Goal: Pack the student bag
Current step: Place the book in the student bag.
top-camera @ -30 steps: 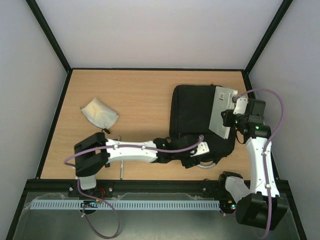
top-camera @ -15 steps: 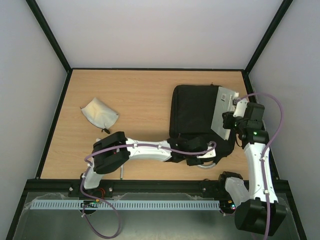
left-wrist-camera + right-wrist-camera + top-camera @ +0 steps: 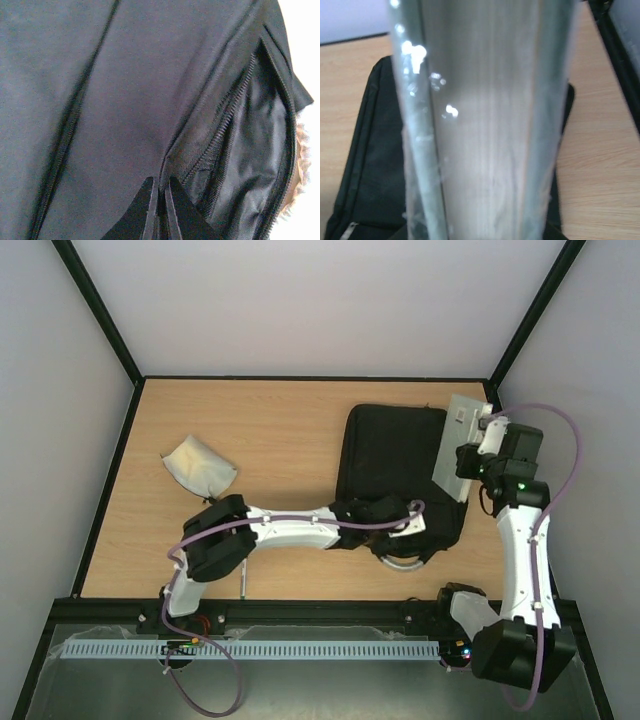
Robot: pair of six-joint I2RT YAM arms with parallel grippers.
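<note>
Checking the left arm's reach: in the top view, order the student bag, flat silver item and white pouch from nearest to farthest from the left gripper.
1. student bag, pinched by the left gripper.
2. flat silver item, at the bag's right edge.
3. white pouch, far off to the left.

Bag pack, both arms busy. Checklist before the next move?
1. Left tool shut on the student bag fabric beside the zip: ok.
2. Zip opening parted, lining showing: ok. Whether it is wide enough: cannot tell.
3. Right tool gripping the wrapped grey flat item: ok.
4. Flat item lined up with the opening: not ok. It hangs tilted over the bag's far right edge, while the opening is at the near end by the left tool.
5. White pouch packed: not ok. It lies on the table, apart from both arms.
</note>
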